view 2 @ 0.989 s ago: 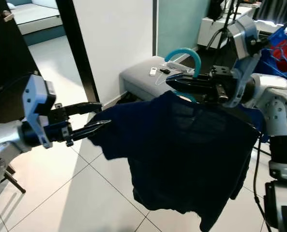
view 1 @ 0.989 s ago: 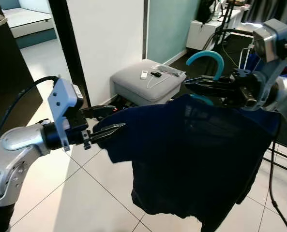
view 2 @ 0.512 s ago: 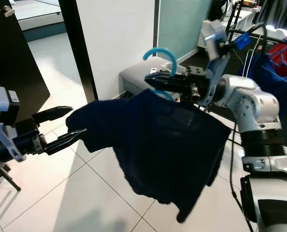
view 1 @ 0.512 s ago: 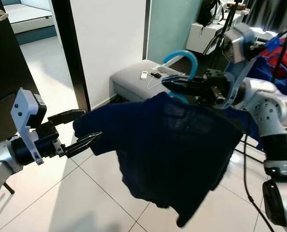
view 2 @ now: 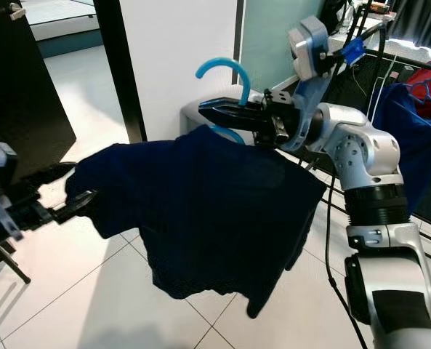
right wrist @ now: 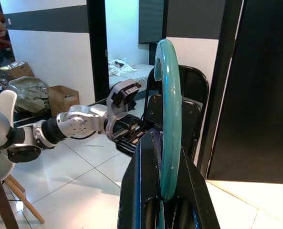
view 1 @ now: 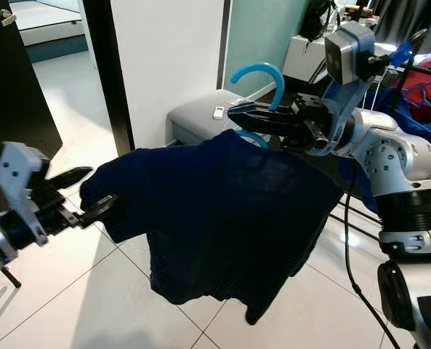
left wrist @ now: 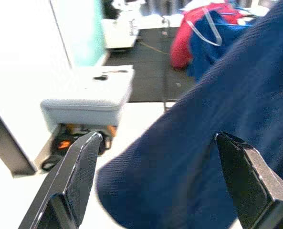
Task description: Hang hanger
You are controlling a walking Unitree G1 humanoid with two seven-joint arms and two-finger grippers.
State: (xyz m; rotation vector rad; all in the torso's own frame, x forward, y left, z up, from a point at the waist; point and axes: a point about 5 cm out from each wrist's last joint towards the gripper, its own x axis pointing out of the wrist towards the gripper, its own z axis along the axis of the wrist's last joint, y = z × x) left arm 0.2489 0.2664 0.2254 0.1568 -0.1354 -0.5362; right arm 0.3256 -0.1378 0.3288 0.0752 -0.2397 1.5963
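Left eye view shows the right hand (view 1: 237, 116) held out chest-high, its black fingers pressed together on the neck of a turquoise hanger (view 1: 259, 73) whose hook curves up above them — a navy T-shirt (view 1: 222, 211) drapes from it and hangs well clear of the tiled floor (view 1: 70, 291). The left hand (view 1: 88, 195) sits at the shirt's sleeve end with its fingers spread, the cloth lying between them in the left wrist view without being pinched. The step in hand looks like work on the shirt's sleeve; a clothes rack (view 2: 379, 43) with blue and red garments (view 2: 411, 94) stands behind the right arm, so the next move probably calls for turning that way, lifting the hook over the rail and lowering it on. A grey padded stool (view 1: 200, 116) with small gadgets on top stands by the white wall (view 1: 164, 58), and a black cable (view 1: 360, 276) trails across the floor near the rack — both lie near the likely path.
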